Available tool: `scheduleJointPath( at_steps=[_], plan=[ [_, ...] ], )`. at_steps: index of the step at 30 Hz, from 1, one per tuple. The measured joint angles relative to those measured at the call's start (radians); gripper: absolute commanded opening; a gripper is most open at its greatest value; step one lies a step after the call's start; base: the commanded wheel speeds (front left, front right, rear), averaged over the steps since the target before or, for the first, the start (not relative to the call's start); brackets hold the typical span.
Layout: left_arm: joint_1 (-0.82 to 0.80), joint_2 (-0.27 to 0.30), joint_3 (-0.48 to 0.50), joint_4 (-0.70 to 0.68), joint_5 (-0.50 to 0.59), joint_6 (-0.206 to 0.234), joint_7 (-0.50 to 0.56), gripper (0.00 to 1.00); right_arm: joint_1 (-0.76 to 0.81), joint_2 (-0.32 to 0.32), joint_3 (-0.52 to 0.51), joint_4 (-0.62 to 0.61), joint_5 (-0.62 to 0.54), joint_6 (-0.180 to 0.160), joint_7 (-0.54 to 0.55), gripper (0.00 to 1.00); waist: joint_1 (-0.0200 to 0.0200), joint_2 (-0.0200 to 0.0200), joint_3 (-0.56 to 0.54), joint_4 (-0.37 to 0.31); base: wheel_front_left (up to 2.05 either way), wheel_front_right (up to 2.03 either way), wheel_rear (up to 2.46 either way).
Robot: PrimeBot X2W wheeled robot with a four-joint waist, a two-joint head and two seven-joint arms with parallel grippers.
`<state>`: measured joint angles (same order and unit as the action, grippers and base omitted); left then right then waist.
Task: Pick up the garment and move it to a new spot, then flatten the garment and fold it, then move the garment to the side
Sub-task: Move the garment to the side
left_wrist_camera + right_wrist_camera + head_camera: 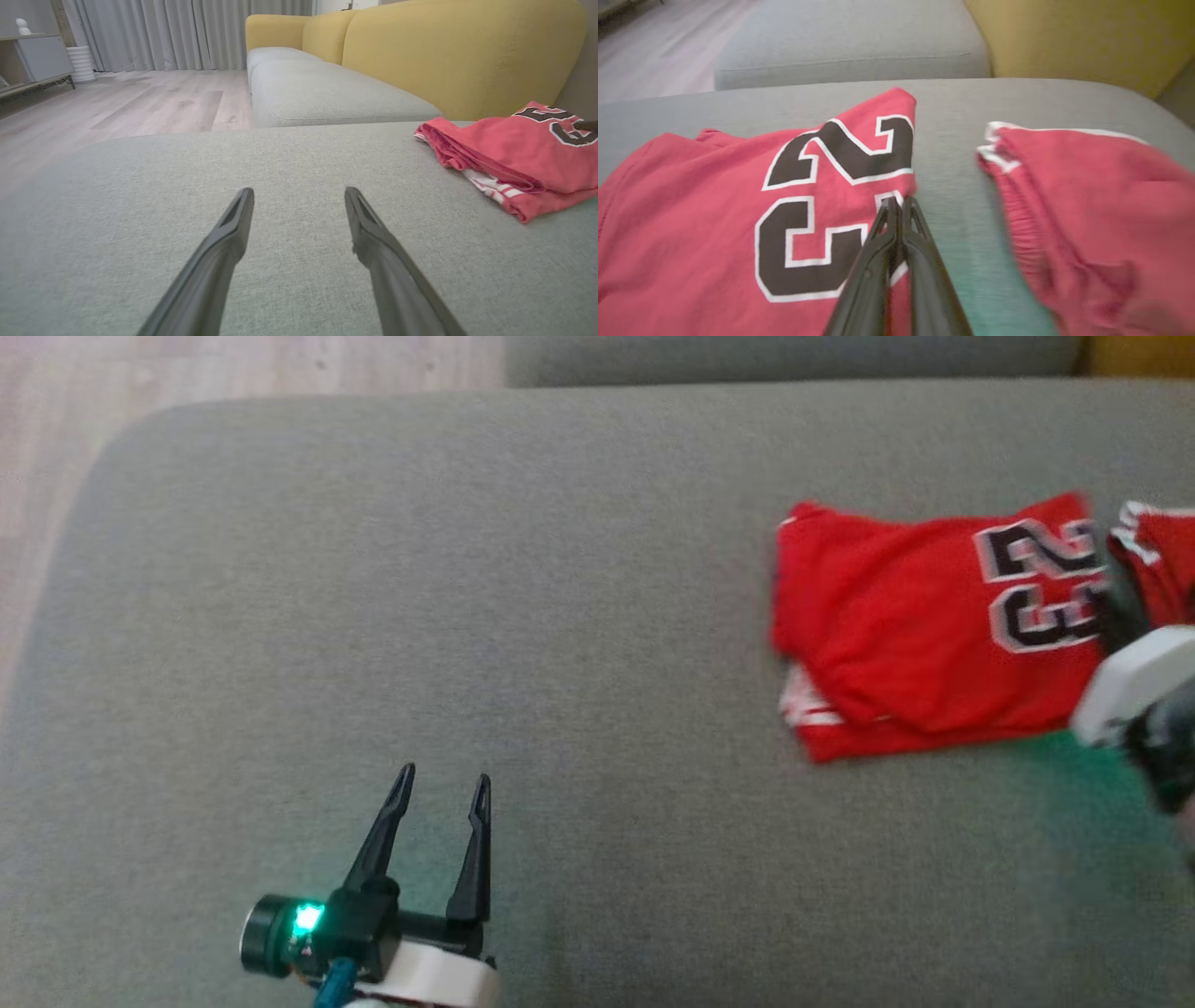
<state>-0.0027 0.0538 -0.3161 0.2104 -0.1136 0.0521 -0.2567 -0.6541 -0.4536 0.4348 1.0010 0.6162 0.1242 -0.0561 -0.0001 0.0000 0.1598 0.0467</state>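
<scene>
My right gripper was closed on the edge of the folded red garment at the grey cushion's right; left gripper wide, empty. I judged only moving aside was left.

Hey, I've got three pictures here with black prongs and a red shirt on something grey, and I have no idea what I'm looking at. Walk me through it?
You are seeing a two-armed robot at work. The wide picture comes from a camera on its head, looking down at a grey cushion. The other two come from cameras on its wrists, each looking along that arm's two dark fingers.

The left pincer hovers open over bare cushion, holding nothing. The right pincer is shut at the edge of a folded red jersey with black numbers; it seems to pinch the cloth, though the blur leaves that unsure. Just beside the jersey lies a second red garment with white trim. A yellow sofa back and wooden floor lie behind.
</scene>
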Motion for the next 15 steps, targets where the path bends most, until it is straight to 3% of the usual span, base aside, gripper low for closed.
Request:
scheduleJointPath(
  at_steps=[6, 13, 14, 15],
  plan=[
    [-0.060, 0.000, -0.004, -0.001, 0.007, 0.000, 0.000, 1.00, -0.054, -0.183, 0.016, -0.042, 0.017, 0.000, 0.025, 0.00, 0.0002, 0.0000, 0.068, -0.044, 0.00, 0.00, 0.00],
    [-0.103, -0.001, -0.031, -0.002, 0.009, 0.000, 0.000, 1.00, -0.135, -0.314, -0.013, -0.030, 0.023, 0.000, 0.024, 0.00, 0.0003, 0.0000, 0.121, -0.058, 0.00, 0.00, 0.00],
    [-0.106, -0.001, -0.035, -0.002, 0.009, 0.000, 0.000, 1.00, -0.139, -0.323, -0.019, -0.022, 0.019, 0.000, 0.024, 0.40, 0.0003, 0.0000, 0.122, -0.055, 0.00, 0.00, 0.00],
    [-0.108, -0.001, -0.036, -0.002, 0.009, 0.000, 0.000, 1.00, -0.141, -0.330, -0.021, -0.016, 0.011, 0.000, 0.021, 0.94, 0.0002, 0.0000, 0.123, -0.052, 0.00, 0.00, 0.00]
  ],
)
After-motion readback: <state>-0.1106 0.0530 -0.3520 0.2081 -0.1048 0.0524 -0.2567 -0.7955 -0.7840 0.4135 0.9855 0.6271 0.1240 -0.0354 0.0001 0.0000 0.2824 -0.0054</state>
